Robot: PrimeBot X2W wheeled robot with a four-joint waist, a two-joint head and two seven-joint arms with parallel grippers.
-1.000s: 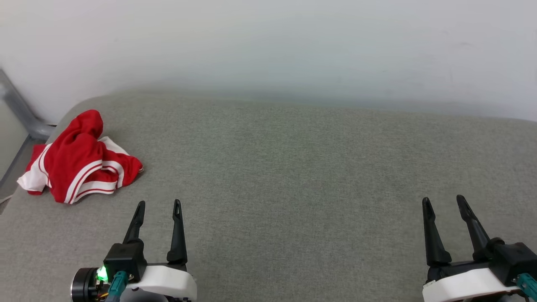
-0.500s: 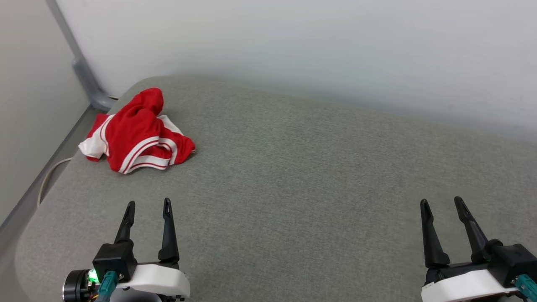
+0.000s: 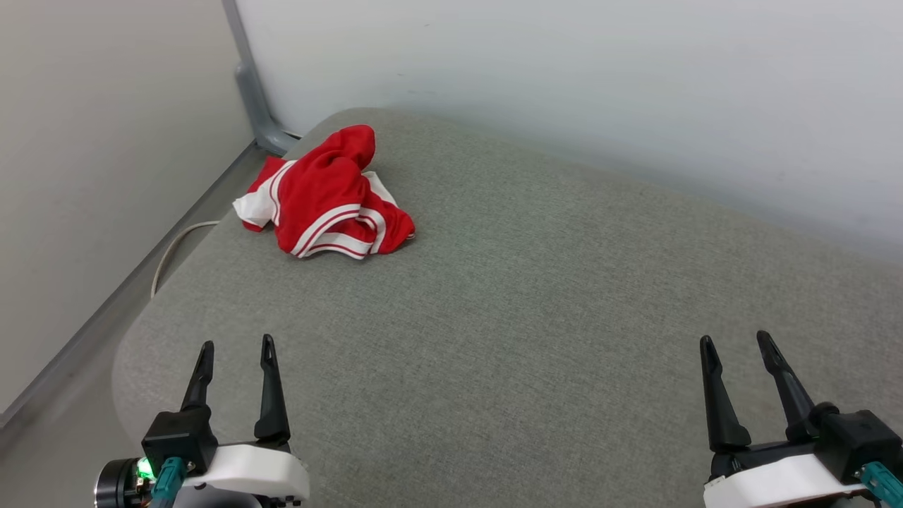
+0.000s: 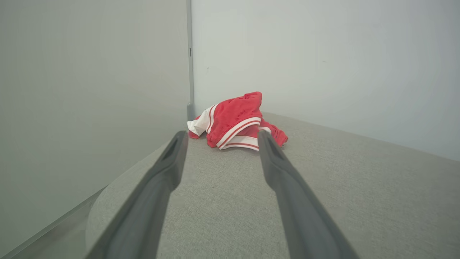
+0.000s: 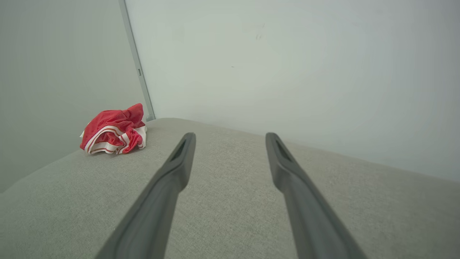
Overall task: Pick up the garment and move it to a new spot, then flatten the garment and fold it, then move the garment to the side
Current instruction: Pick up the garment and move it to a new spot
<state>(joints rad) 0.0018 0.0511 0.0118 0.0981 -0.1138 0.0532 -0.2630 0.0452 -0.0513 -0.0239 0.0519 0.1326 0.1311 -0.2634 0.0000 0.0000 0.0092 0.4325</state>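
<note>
The garment [image 3: 326, 194] is a crumpled red heap with white sleeves and red-white striped trim, lying near the far left corner of a grey fabric surface [image 3: 536, 296]. It sits straight ahead of the fingers in the left wrist view [image 4: 237, 120] and far off to the left in the right wrist view [image 5: 114, 133]. My left gripper [image 3: 236, 347] hovers open near the front left edge, well short of the garment. Over at the front right, my right gripper [image 3: 737, 341] is open too, nothing between its fingers.
White walls meet at a grey corner post [image 3: 248, 85] just behind the garment. The surface's rounded left edge [image 3: 130, 339] drops to the floor, where a pale cable [image 3: 173, 247] lies. Open fabric stretches between the garment and both grippers.
The head camera has turned left: the garment now sits further right and higher in view, and the left wall and floor have come in. Both grippers stay open as before.
</note>
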